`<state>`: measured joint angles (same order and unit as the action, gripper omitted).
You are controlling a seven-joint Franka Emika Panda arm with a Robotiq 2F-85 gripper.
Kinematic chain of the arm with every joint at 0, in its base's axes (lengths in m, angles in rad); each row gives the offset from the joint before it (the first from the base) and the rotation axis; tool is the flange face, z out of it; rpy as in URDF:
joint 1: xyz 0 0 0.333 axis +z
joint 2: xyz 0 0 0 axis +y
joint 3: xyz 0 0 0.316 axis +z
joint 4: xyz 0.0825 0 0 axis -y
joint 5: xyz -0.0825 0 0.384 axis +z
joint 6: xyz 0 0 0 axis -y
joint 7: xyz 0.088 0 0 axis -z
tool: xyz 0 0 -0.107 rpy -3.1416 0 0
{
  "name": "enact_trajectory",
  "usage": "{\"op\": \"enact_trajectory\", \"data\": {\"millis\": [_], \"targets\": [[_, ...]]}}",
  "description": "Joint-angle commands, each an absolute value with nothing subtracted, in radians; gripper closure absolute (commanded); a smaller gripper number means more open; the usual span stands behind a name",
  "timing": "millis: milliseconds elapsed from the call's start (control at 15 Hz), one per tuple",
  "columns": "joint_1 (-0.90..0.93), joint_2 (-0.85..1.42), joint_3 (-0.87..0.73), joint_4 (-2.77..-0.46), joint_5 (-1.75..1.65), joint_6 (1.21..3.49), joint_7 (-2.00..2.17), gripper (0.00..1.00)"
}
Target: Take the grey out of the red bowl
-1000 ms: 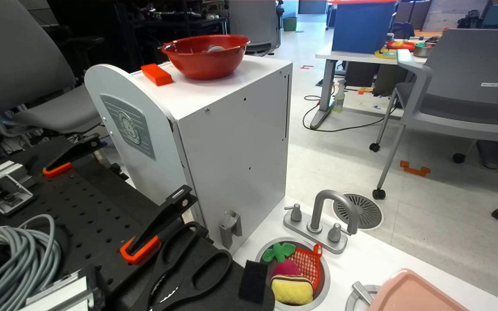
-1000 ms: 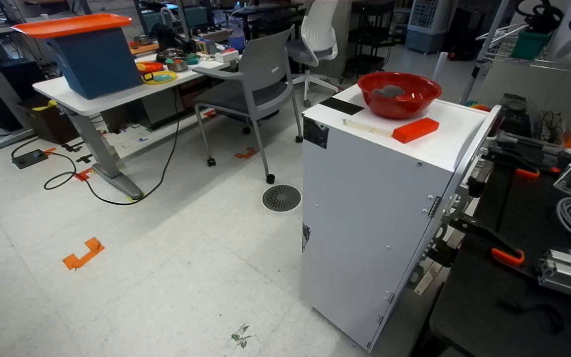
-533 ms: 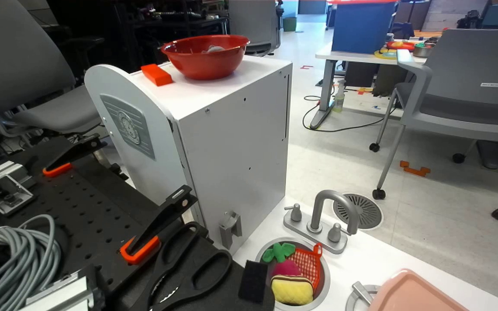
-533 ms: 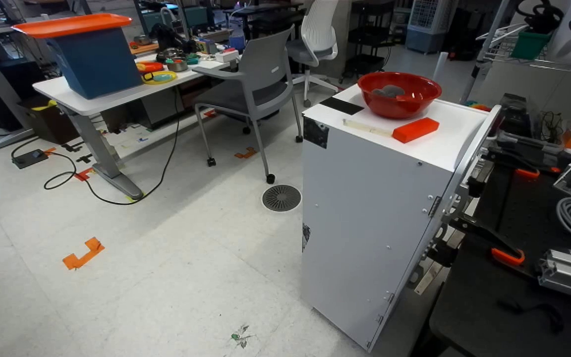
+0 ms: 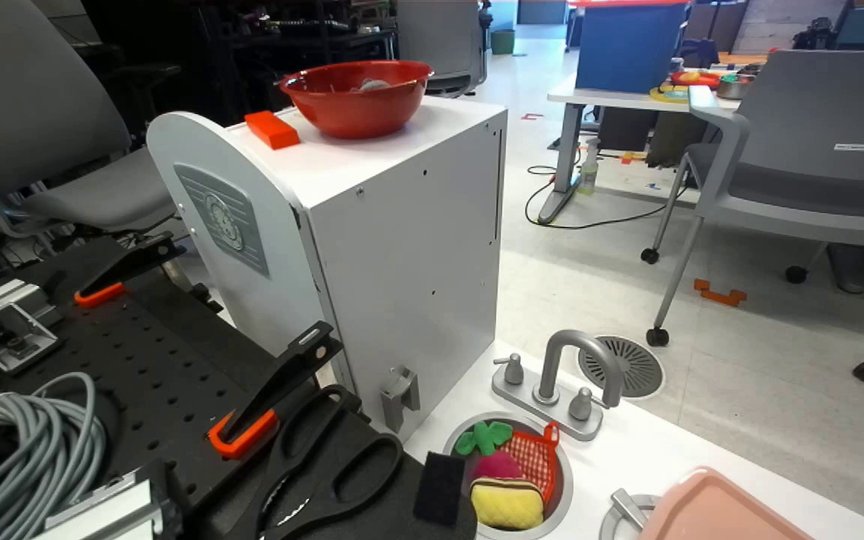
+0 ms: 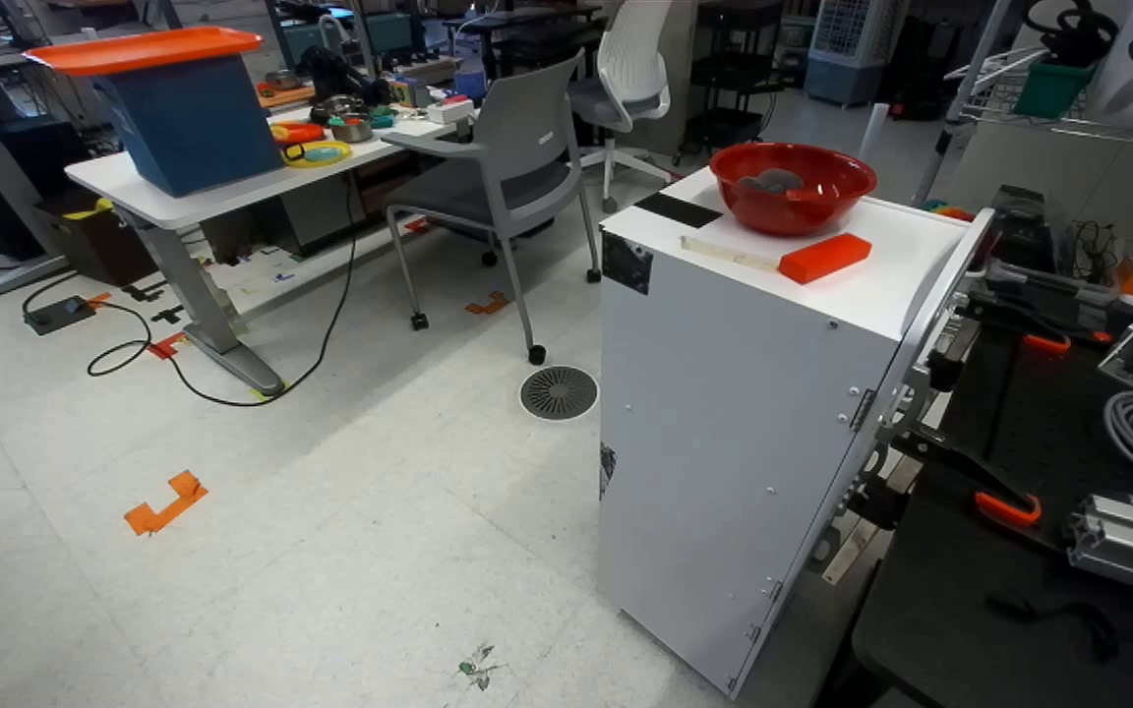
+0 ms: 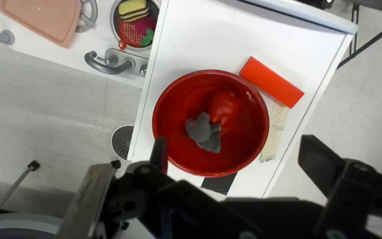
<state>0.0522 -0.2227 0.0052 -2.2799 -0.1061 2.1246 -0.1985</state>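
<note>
Wrist view: red bowl (image 7: 194, 96) upright on the white bench (image 7: 204, 43); rim visible nearly all round, crossed at lower left by one dark finger (image 7: 159, 154) of the pincer (image 7: 233, 142).
Pincer state: jaws spread wide, one overlapping the red bowl's rim in this view, the other off to its right; gripping nothing; body cut off by the lower edge; height over the red bowl cannot be told.
Grey item (image 7: 200, 128): inside the red bowl, near the middle of its floor; rumpled outline, one piece or two not distinguishable.
Bowl rim: in an exterior view it hides the grey item (image 5: 373, 85) but for its top; in an exterior view more of the grey item (image 6: 773, 181) shows.
Orange block (image 7: 271, 82): just beside the red bowl; contact with the flared rim cannot be judged.
Tape strip (image 7: 275, 132): beside the red bowl, one end meeting the orange block.
Black patch (image 7: 220, 184): beside the red bowl, partly covered by its rim.
Sink (image 5: 565, 480): well apart from the red bowl and lower; partly hidden by the bench edge in the wrist view.
Pink tray (image 5: 717, 510): farther from the red bowl than the sink; cropped by the lower edge.
</note>
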Motion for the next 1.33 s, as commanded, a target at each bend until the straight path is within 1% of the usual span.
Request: {"op": "enact_trajectory", "data": {"millis": [0, 267, 333, 800, 1000, 1267], "targets": [[0.061, -0.213, 0.008, -2.283, -0.106, 2.081, -0.276, 0.00], [0.058, -0.242, 0.010, -2.315, -0.156, 2.126, -0.334, 0.00], [0.057, -0.214, 0.009, -2.299, -0.128, 2.105, -0.300, 0.00], [0.056, -0.220, 0.003, -2.303, -0.131, 2.117, -0.329, 0.00], [0.056, -0.167, -0.017, -2.278, -0.086, 2.129, -0.381, 0.00], [0.057, -0.036, -0.017, -2.201, -0.032, 2.125, -0.443, 0.00]]}}
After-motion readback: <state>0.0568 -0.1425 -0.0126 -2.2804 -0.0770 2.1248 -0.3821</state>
